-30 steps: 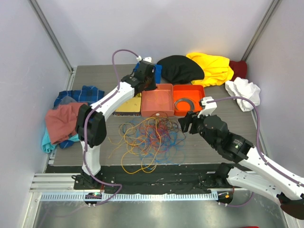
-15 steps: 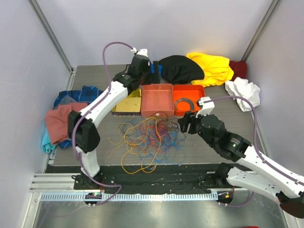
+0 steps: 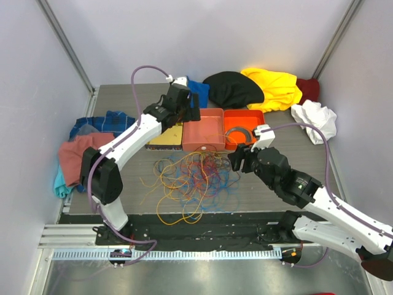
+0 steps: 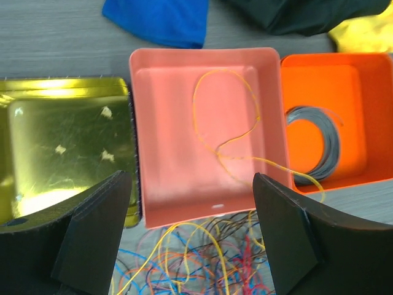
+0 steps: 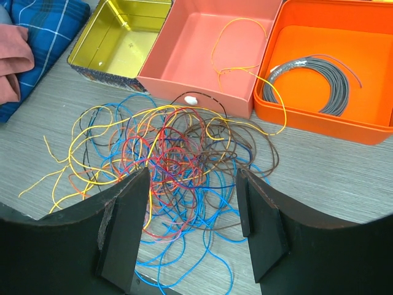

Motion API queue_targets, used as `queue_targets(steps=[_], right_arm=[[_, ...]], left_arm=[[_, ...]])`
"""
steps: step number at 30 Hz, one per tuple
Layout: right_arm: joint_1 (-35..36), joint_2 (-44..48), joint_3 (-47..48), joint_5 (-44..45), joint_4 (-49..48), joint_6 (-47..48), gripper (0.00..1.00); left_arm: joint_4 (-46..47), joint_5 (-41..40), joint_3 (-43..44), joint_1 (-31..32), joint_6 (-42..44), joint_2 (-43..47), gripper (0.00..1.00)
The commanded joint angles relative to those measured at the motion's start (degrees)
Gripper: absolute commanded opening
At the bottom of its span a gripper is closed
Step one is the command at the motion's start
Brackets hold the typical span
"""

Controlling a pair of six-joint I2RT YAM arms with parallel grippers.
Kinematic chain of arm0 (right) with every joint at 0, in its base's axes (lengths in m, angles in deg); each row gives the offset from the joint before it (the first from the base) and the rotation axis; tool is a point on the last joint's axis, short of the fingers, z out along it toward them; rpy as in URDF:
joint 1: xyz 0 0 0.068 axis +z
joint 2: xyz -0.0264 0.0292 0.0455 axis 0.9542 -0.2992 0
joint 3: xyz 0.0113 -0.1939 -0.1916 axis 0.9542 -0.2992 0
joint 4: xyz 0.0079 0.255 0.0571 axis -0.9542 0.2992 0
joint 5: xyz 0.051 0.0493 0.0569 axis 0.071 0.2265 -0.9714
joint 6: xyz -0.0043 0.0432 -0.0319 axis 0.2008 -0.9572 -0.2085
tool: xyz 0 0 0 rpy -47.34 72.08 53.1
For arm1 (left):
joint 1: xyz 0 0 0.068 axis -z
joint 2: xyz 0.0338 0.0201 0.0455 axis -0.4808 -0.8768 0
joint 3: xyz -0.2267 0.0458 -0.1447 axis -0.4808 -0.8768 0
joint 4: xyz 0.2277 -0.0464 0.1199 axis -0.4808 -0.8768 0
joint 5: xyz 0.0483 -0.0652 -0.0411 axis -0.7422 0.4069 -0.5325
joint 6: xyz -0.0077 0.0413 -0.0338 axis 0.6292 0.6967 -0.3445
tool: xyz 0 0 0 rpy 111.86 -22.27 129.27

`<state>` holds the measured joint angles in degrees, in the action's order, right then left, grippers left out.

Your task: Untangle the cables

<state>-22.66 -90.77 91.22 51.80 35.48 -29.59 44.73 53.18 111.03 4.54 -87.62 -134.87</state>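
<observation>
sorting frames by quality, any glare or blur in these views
Left wrist: strong glare on the gold tin, and its own fingers are dark and soft. Right wrist: the cables are sharp and evenly lit. Top external: even light, with a sheen on the metal plate at the bottom.

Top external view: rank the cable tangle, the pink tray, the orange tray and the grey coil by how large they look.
1. cable tangle: spreads widest.
2. pink tray and orange tray: look about alike, so not ranked against each other.
3. grey coil: smallest, lying inside the orange tray.
</observation>
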Motion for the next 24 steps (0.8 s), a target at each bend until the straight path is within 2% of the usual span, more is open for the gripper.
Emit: queue_targets(steps=[1, 4, 5, 6, 7, 10, 16, 24], right_arm=[[0.25, -1.1, -0.41, 4.25, -2.34, -1.64, 0.66], [-1.67, -4.61, -1.91, 10.31, -3.57, -5.15, 0.66], [-3.33, -6.01, -1.74, 9.2, -3.57, -6.03, 0.66], [-8.4, -8.98, -1.56, 7.1, -4.61, -6.65, 0.65], [-10.71, -10.84, -1.64, 1.77, -5.67, -7.44, 0.64], [-16.25, -17.69, -1.65, -2.5, -10.85, -9.2, 0.62], [-18.11, -33.15, 4.32, -2.23, -13.94, -7.28, 0.6], [-18.03, -40.04, 6.89, -1.72, -15.7, -8.67, 0.54]], left_arm=[[2.57, -1.97, -5.11, 0.12, 1.13, 9.23, 0.84], [3.79, -0.92, -11.16, 0.12, -0.01, 13.37, 0.84], [4.23, -0.74, -12.76, 0.12, -0.45, 15.99, 0.84], [5.02, -0.39, -14.16, 0.12, -1.67, 17.41, 0.83], [5.38, 0.57, -17.4, 0.12, -2.46, 18.73, 0.83], [6.69, 2.77, -21.99, 0.12, -6.42, 23.48, 0.82], [6.88, 5.24, -32.45, 1.35, -12.05, 32.97, 0.81], [4.06, 4.01, -38.52, 1.53, -12.67, 40.36, 0.81]])
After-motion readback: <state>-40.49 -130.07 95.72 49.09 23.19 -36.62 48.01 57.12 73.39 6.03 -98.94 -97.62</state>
